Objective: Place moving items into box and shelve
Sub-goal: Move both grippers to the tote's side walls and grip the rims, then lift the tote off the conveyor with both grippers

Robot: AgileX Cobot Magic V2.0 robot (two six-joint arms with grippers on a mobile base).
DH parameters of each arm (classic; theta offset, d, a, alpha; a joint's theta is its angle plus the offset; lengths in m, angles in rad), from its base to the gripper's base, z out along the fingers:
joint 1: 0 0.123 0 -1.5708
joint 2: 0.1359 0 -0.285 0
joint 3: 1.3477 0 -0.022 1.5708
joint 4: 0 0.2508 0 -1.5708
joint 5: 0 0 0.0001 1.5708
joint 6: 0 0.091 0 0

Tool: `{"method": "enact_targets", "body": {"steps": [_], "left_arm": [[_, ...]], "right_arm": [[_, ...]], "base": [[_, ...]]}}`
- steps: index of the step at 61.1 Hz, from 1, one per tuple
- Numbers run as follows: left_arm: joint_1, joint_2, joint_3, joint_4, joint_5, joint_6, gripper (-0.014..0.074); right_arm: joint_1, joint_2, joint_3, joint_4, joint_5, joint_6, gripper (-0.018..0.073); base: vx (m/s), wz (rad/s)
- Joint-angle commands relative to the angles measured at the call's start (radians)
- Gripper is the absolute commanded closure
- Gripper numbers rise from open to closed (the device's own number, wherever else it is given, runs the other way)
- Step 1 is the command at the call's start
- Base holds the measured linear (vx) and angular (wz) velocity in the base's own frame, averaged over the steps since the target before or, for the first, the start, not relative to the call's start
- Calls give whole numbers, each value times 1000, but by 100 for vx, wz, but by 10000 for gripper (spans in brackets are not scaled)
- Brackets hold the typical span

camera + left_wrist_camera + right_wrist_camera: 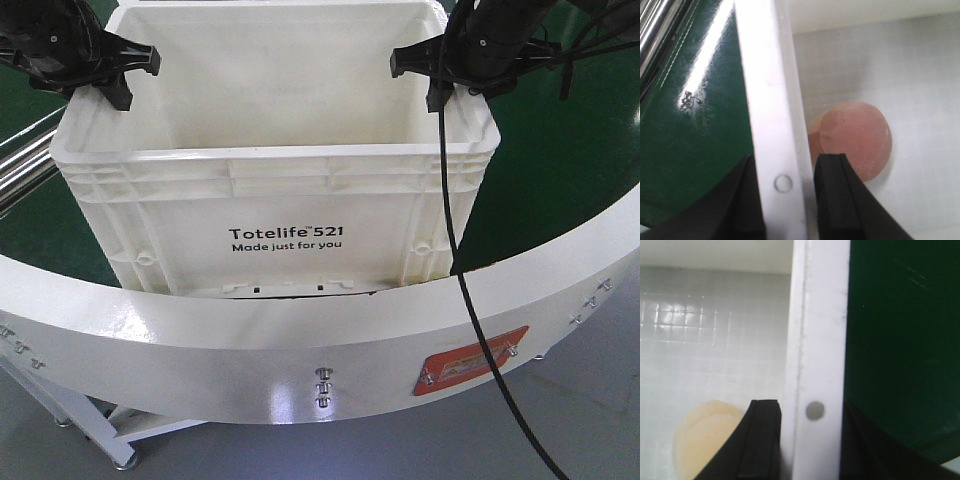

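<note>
A white "Totelife 521" plastic box (290,190) stands on the green surface inside a curved white ring. My left gripper (138,80) straddles the box's left rim (765,100), one finger outside and one inside, shut on it (785,172). My right gripper (417,80) is shut the same way on the right rim (820,330), as the right wrist view shows (810,415). Inside the box, a brownish-pink round item (855,140) lies on the floor near the left wall. A pale yellow round item (705,440) lies near the right wall, partly hidden by my finger.
The white curved ring (300,340) runs across in front of the box and carries a red label (475,360). A black cable (460,300) hangs from the right arm over it. Metal rails (20,170) lie at the left. Green surface (560,170) surrounds the box.
</note>
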Motion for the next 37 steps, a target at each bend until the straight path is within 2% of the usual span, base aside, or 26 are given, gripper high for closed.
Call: {"method": "enact_targets", "body": {"steps": [1,9,17,25,30,37], "left_arm": [[-9,-83,-27,84,-77,-55,505],[-38,-146,-27,180,-111,-118,505],[-73,-213,-27,208,-140,-169,505],[-93,-270,-16,241,-122,-274,505],[-123,-318,36,305,-130,-305,505],[-179,-404,143,379,-176,-366,505]], "right_arm": [[-3,-89,-34,-66,-66,4,475],[-3,-150,-33,-75,-87,21,475],[10,-209,-31,-99,-80,50,475],[74,-273,9,-234,-81,110,475],[130,-333,91,-328,-105,203,475],[165,-420,219,-351,-167,255,475]], "base": [[0,0],[0,0],[0,0],[0,0],[0,0],[0,0]]}}
